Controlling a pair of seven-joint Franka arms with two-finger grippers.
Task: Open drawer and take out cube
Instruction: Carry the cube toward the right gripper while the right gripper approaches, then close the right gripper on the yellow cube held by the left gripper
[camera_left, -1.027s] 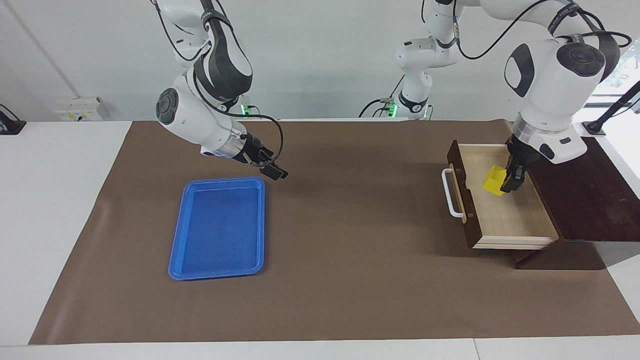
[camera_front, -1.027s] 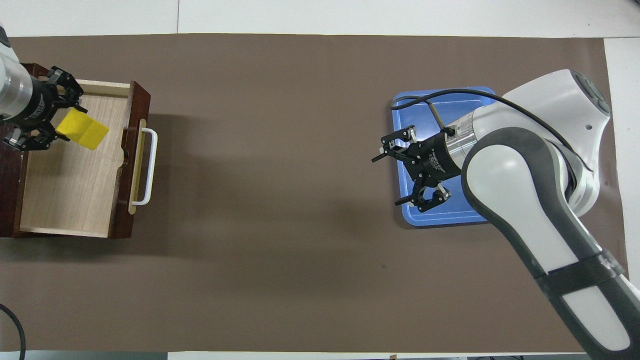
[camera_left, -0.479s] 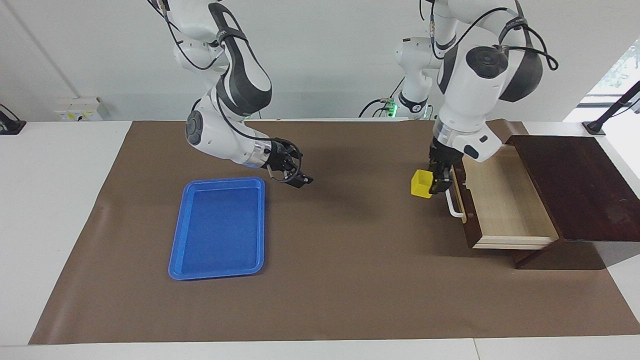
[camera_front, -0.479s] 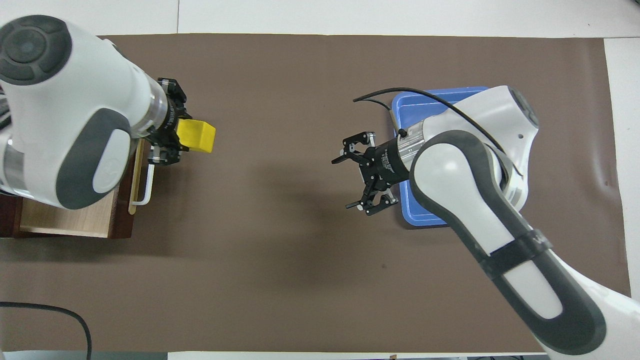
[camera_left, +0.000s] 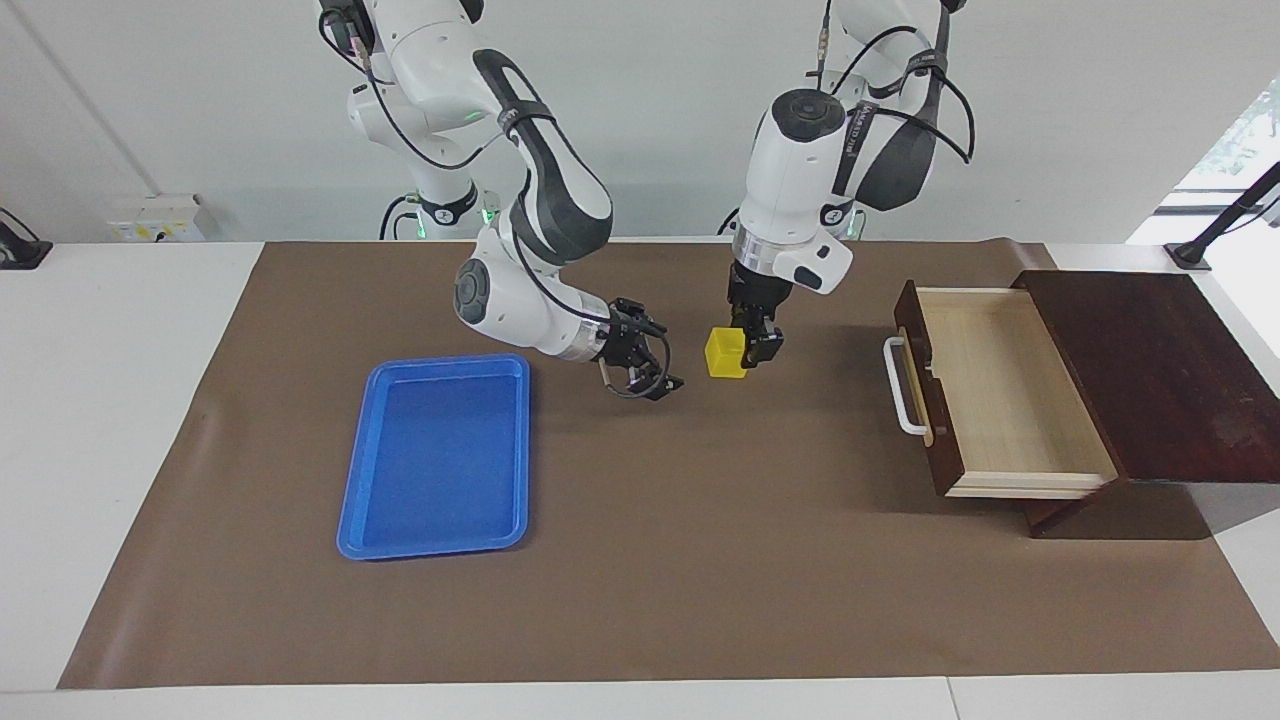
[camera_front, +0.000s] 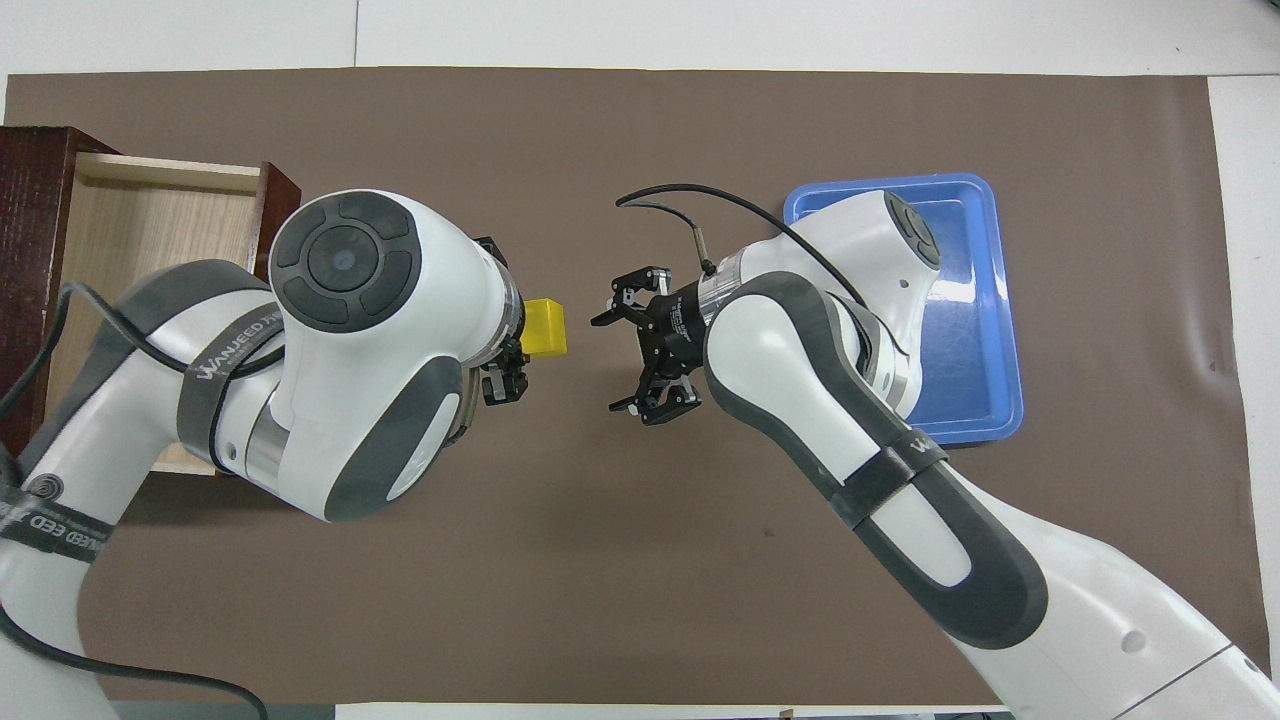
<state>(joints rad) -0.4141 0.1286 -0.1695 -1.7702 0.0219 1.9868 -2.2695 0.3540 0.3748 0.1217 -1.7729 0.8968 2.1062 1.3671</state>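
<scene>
The small yellow cube (camera_left: 724, 353) is held in my left gripper (camera_left: 752, 350), which is shut on it over the middle of the brown mat. It also shows in the overhead view (camera_front: 548, 327) at the left gripper (camera_front: 518, 340). My right gripper (camera_left: 662, 365) is open and points at the cube from the tray's side, a short gap away; in the overhead view (camera_front: 615, 350) its fingers are spread. The drawer (camera_left: 1000, 390) is pulled out of the dark wooden box (camera_left: 1150, 370), its pale inside bare and its white handle (camera_left: 903, 385) toward the table's middle.
A blue plastic tray (camera_left: 435, 455) lies on the mat toward the right arm's end, nothing in it. The right arm covers part of it in the overhead view (camera_front: 985, 330). The brown mat (camera_left: 700, 560) covers most of the table.
My left gripper has carried the cube out of the drawer, past the handle, to over the mat's middle. My right gripper has moved from over the tray toward the cube, staying open.
</scene>
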